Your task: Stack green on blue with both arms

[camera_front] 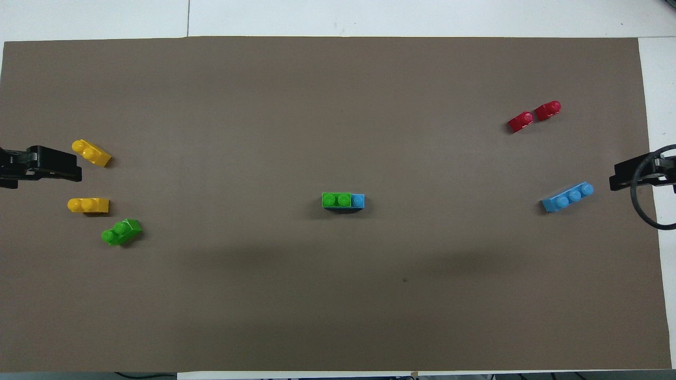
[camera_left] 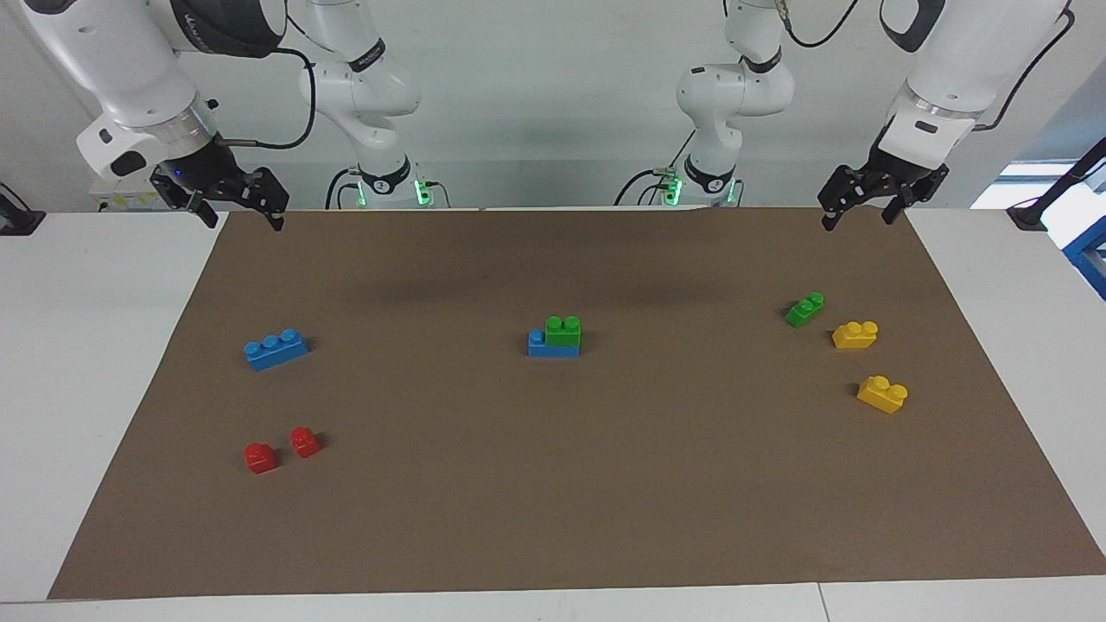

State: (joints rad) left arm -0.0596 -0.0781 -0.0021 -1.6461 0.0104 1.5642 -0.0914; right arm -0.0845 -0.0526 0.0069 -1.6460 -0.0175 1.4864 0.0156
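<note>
A green brick (camera_left: 563,332) (camera_front: 336,200) sits on a blue brick (camera_left: 537,344) (camera_front: 358,201) at the middle of the mat, covering two of its studs. A loose green brick (camera_left: 804,309) (camera_front: 121,232) lies toward the left arm's end. A loose blue brick (camera_left: 276,349) (camera_front: 567,197) lies toward the right arm's end. My left gripper (camera_left: 857,220) (camera_front: 53,163) hangs open and empty over the mat's corner at its own end. Over the other corner by the robots, my right gripper (camera_left: 244,220) (camera_front: 634,177) is open and empty too.
Two yellow two-stud bricks (camera_left: 854,334) (camera_left: 882,394) lie beside the loose green brick, farther from the robots. Two small red bricks (camera_left: 260,457) (camera_left: 305,441) lie farther out than the loose blue brick. The brown mat (camera_left: 553,484) covers most of the white table.
</note>
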